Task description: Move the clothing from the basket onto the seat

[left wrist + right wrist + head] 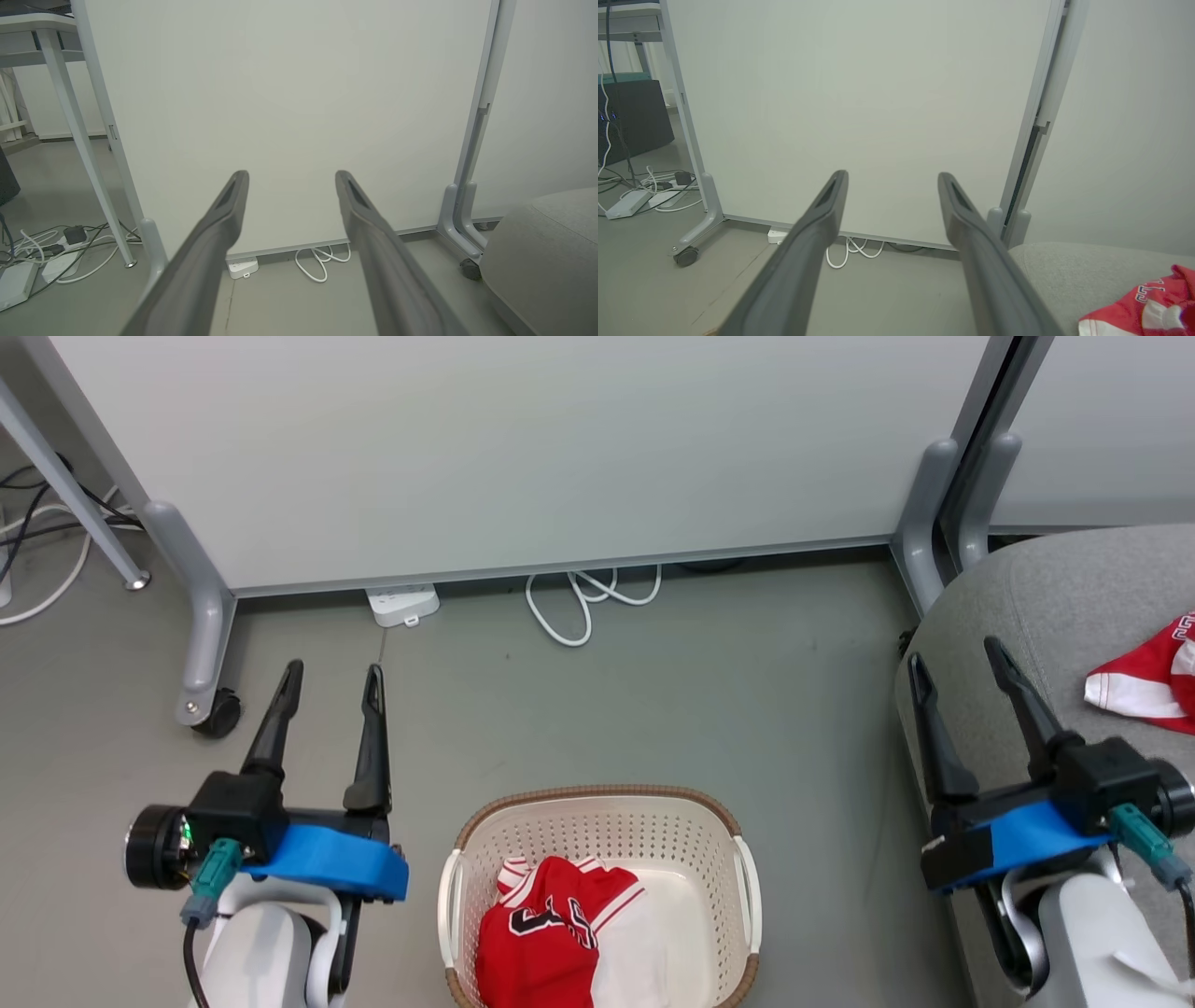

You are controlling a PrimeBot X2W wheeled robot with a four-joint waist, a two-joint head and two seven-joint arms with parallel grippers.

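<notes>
A red numbered jersey (551, 933) with white trim lies crumpled in the near left part of the cream perforated laundry basket (597, 795). Its black-and-white numerals are folded over and cannot be read whole. The basket stands on the grey floor (747, 691) between the two arms. The left gripper (336, 668) hangs above the floor to the basket's left, its fingers spread apart and holding nothing, well clear of the jersey. The right gripper (953, 651) hangs over the left edge of the grey felt seat (1055, 607), its fingers likewise spread and holding nothing. To its right, apart from it, a second red lettered jersey (1153, 681) rests on the seat, its white lettering too small to read. A white power strip (403, 605) and a looped white cable (583, 602) lie at the foot of the pale partition (523, 448).
</notes>
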